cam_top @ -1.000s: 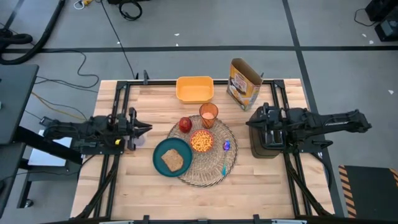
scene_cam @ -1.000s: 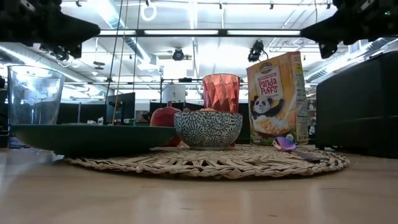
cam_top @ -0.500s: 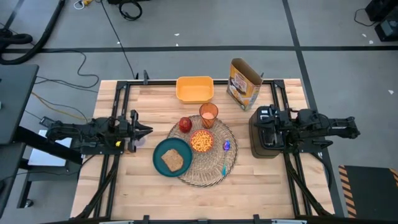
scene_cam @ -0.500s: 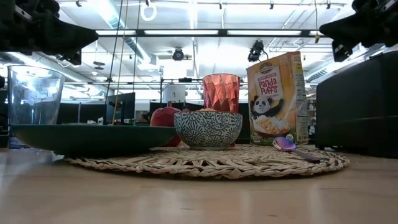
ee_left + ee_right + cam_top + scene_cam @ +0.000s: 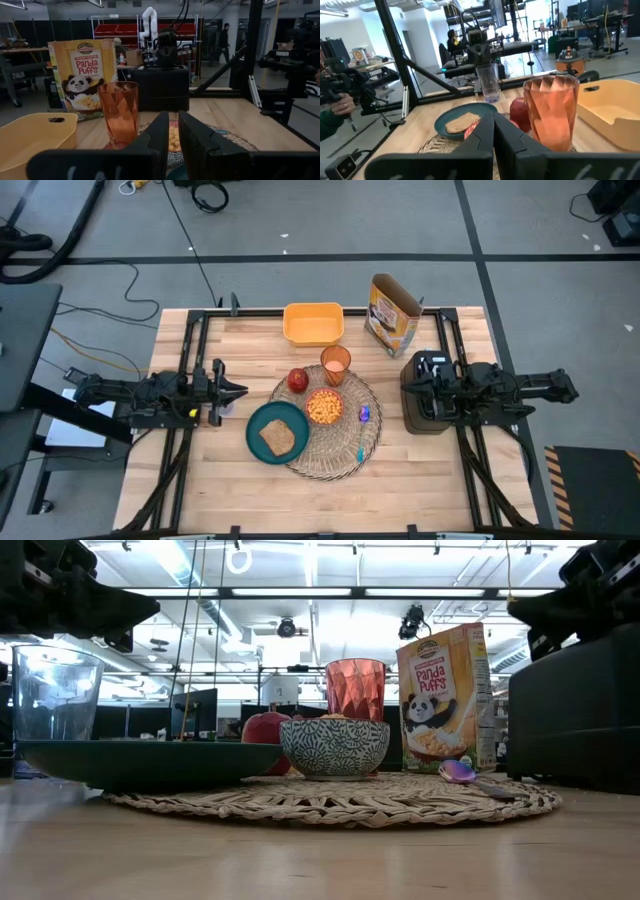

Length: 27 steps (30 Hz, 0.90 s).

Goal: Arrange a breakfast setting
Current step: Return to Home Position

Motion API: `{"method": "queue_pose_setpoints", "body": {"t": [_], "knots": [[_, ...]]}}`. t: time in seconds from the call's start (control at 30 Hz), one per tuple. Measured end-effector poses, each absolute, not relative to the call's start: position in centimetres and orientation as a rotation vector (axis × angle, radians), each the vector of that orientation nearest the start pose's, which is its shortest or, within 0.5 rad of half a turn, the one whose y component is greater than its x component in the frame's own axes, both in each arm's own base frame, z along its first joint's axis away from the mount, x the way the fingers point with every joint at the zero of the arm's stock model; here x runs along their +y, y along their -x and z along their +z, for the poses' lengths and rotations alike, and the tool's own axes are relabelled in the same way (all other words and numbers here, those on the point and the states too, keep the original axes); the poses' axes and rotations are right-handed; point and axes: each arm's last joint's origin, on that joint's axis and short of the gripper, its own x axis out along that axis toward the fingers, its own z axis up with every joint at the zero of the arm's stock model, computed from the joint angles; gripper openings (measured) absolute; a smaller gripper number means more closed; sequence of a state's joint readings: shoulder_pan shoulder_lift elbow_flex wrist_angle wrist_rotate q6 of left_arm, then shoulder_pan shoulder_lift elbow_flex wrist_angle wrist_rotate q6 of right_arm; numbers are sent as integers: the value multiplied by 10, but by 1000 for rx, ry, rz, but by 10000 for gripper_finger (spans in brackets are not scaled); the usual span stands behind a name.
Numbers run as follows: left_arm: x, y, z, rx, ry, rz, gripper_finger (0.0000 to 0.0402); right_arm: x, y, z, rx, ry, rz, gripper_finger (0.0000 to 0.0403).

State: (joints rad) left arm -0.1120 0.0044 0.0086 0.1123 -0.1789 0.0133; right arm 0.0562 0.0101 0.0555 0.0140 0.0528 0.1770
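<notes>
The round woven placemat (image 5: 335,442) lies mid-table. The pink bowl (image 5: 323,407), filled with cereal, and a small blue utensil (image 5: 364,415) lie on it. The teal plate (image 5: 262,424) with the toast slice (image 5: 277,438) overlaps the mat's left edge. The red apple (image 5: 298,380) and the orange cup (image 5: 335,364) stand at the mat's far edge. My left gripper (image 5: 240,390) hovers left of the mat, shut and empty. My right gripper (image 5: 405,380) hovers over the black toaster (image 5: 424,418), shut and empty.
The yellow tub (image 5: 313,323) and a cereal box (image 5: 392,313) stand at the far edge. A clear glass (image 5: 55,690) stands near my left gripper. The small utensil's handle lies on the mat's near right. A person's hand (image 5: 340,107) shows beyond the table.
My right gripper has drawn back toward the table's right edge and sunk a little over the toaster. The setting's things have stayed where they were.
</notes>
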Motion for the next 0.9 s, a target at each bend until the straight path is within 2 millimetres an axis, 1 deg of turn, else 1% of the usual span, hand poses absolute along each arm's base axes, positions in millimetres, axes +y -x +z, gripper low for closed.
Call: {"method": "queue_pose_setpoints", "body": {"t": [0.1, 0.23, 0.37, 0.53, 0.73, 0.9], "knots": [[-6, -96, 177, -113, -3, 68, 48, 3, -94, 185, -81, -170, 8, 6], [-6, -96, 176, -107, -4, 68, 48, 5, -94, 184, -79, -108, 107, 6], [-6, -96, 176, -107, -3, 68, 48, 6, -96, 176, -81, -115, 117, 12], [-6, -97, 176, -107, -3, 68, 48, 3, -98, 172, -63, -134, 24, 11], [-6, -97, 176, -107, -3, 68, 48, -1, -98, 171, -64, -63, -128, 16], [-6, -97, 176, -106, -3, 68, 48, -2, -98, 172, -69, -60, -141, 27]]}}
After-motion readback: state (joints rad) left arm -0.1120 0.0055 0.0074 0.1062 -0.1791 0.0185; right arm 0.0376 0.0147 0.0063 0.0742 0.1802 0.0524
